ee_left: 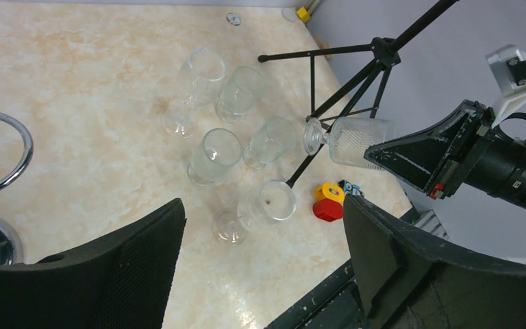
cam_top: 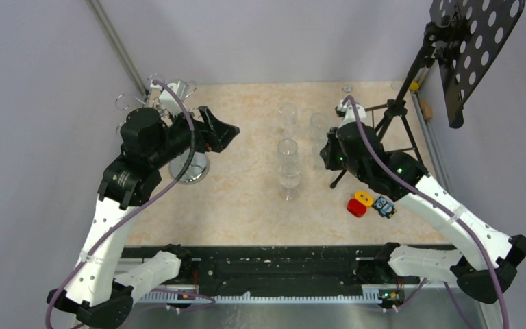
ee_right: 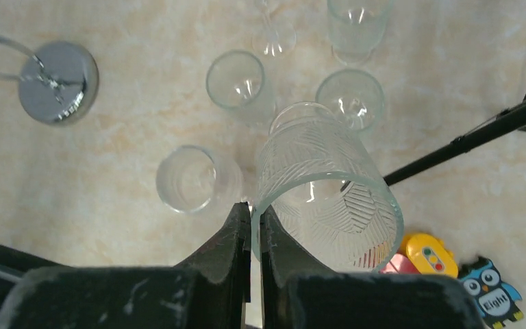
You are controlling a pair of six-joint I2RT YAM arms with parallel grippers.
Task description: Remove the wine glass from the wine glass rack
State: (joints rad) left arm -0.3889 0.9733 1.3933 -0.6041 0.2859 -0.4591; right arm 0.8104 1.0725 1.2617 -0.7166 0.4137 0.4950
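From above, the shiny chrome wire rack stands at nine o'clock on the beige marbled worktop; the left wrist view shows the black left fingers spread wide and empty; the right wrist view shows the black right fingers clenched on the rim of a clear patterned wine glass, tilted, off the rack.

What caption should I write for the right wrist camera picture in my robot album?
The right end effector pinches a patterned glass by its rim, above other glasses on the table.
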